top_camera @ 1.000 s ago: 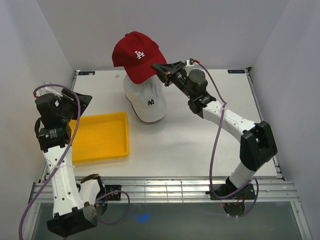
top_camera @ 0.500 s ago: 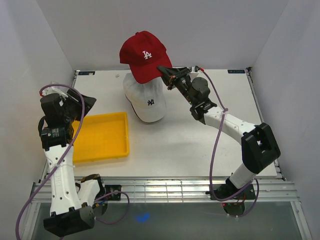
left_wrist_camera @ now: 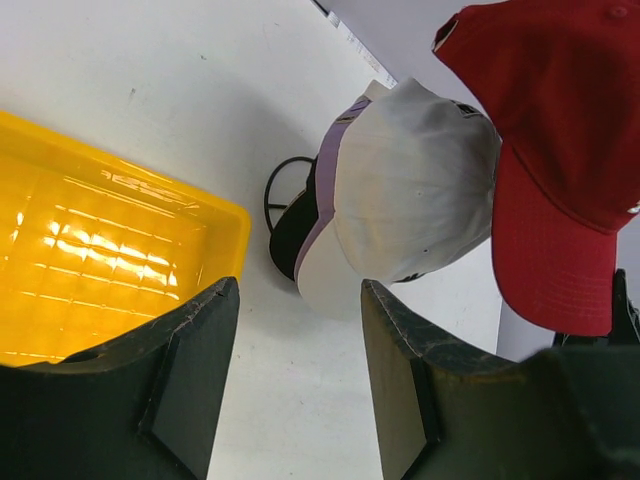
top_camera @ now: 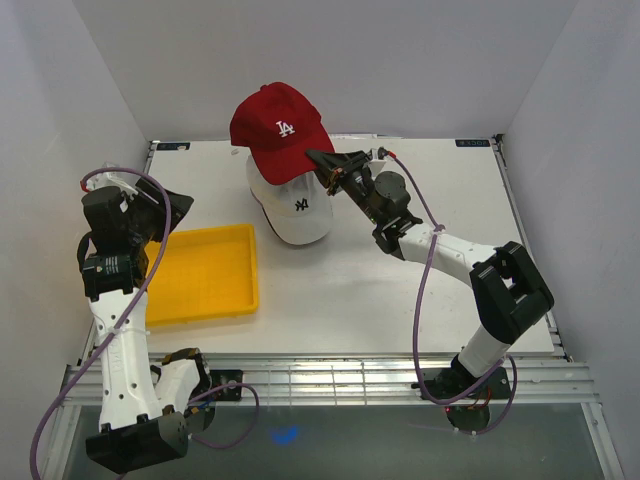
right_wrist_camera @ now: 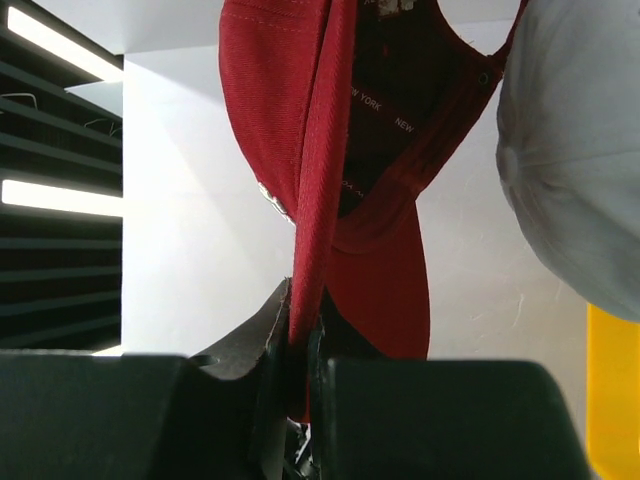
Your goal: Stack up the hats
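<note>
A dark red hat [top_camera: 277, 127] with a white LA logo hangs in the air over the stack, and my right gripper [top_camera: 322, 165] is shut on its brim [right_wrist_camera: 312, 200]. Below it a white hat [top_camera: 292, 203] tops the stack of hats; a lavender edge [left_wrist_camera: 328, 190] and a black layer [left_wrist_camera: 290, 228] show beneath it in the left wrist view. A black hat strap [left_wrist_camera: 278, 180] peeks out under the stack. My left gripper [left_wrist_camera: 300, 330] is open with nothing between its fingers, above the table beside the tray, well left of the stack.
A yellow tray [top_camera: 203, 274] lies at the left of the white table [top_camera: 400, 290]. White walls close in the back and both sides. Arm bases and a metal rail [top_camera: 330, 375] run along the near edge.
The right gripper has carried the red hat a little left and lower over the white hat, and the right arm has stretched lower. The left arm has barely moved.
</note>
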Robot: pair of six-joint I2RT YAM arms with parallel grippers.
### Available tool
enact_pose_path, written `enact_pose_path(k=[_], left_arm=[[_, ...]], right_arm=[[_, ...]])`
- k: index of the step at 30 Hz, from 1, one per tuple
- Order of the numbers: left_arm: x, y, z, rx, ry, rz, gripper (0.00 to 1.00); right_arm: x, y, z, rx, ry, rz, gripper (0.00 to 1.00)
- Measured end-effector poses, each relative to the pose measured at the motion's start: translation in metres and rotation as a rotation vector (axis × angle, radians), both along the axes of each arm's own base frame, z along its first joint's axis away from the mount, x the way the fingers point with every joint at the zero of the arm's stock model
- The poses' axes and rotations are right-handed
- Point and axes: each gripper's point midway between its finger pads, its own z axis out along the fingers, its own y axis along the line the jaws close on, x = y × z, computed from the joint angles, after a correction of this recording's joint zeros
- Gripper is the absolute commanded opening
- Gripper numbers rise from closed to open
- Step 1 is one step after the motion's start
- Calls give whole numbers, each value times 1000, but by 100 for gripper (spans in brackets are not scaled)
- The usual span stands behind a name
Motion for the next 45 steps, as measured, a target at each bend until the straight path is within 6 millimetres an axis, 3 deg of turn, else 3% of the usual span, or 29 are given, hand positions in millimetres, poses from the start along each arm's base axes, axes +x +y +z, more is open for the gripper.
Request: enact_pose_path(k=[14, 29, 45], left_arm=[[-1, 0, -5, 19, 20, -9, 63], [-1, 2, -9, 35, 31, -6, 63], [-1, 5, -17, 49, 52, 2, 63]], right_arm=[[-7, -1, -47, -32, 62, 9, 8], [-11, -5, -77, -30, 105, 23, 8], [-23, -14, -127, -57, 178, 49, 8]])
